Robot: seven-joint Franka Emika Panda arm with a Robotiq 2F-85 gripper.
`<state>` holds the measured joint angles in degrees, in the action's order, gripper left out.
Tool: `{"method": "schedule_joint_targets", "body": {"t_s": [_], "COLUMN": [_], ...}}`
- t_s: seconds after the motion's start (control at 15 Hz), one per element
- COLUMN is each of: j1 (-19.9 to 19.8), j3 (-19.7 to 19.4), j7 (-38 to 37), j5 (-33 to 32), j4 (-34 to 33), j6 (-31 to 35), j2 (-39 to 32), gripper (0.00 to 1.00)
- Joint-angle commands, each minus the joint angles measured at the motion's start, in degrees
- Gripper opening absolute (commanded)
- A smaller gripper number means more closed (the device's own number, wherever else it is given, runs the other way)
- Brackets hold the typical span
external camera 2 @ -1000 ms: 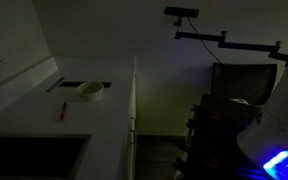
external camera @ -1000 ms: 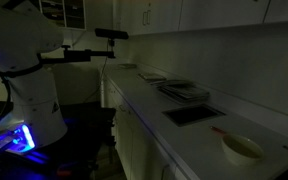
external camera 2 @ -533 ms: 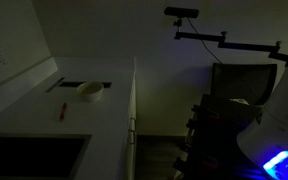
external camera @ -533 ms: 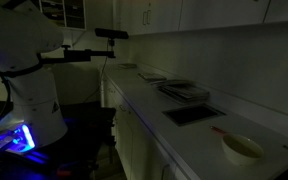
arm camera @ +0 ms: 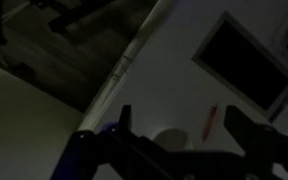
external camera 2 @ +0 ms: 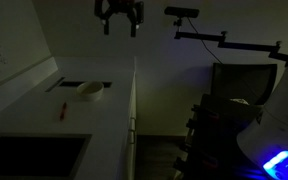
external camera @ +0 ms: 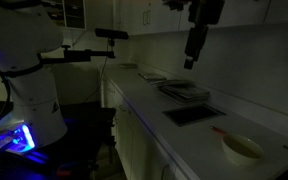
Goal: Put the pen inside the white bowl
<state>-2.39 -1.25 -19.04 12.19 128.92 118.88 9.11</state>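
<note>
The room is dark. The reddish-orange pen (external camera: 218, 130) lies flat on the white counter, between the white bowl (external camera: 243, 148) and a dark tray. Both also show in an exterior view, the pen (external camera 2: 58, 110) and the bowl (external camera 2: 88, 89). My gripper (external camera: 190, 62) hangs high above the counter, open and empty, well apart from both; it shows near the top of an exterior view (external camera 2: 120, 28). In the wrist view the open gripper (arm camera: 184, 128) frames the pen (arm camera: 211, 120) and the dim bowl (arm camera: 169, 138) far below.
A dark flat rectangular tray (external camera: 193, 115) lies on the counter beside the pen, also in the wrist view (arm camera: 244, 65). A stack of flat items (external camera: 182, 90) lies farther along. The counter edge (external camera 2: 132, 110) drops to the floor. A camera on a boom arm (external camera 2: 184, 13) hangs nearby.
The arm and gripper have come into both exterior views near the top, where they were not seen before. The pen and the bowl have not moved.
</note>
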Motion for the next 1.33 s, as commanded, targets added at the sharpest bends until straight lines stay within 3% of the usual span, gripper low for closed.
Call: {"method": "schedule_joint_targets", "body": {"t_s": [0.0, 0.4, 1.27], "j1": [0.65, 5.14, 6.66], "j3": [1.88, 3.07, 2.38], "j7": [-9.73, -16.57, -17.28], "j5": [1.27, 0.88, -1.0], "j4": [-1.85, -6.01, -8.02], "j6": [8.01, 16.21, 16.53], "j2": [-7.98, -18.32, -20.93], "gripper": [1.0, 1.0, 1.0]}}
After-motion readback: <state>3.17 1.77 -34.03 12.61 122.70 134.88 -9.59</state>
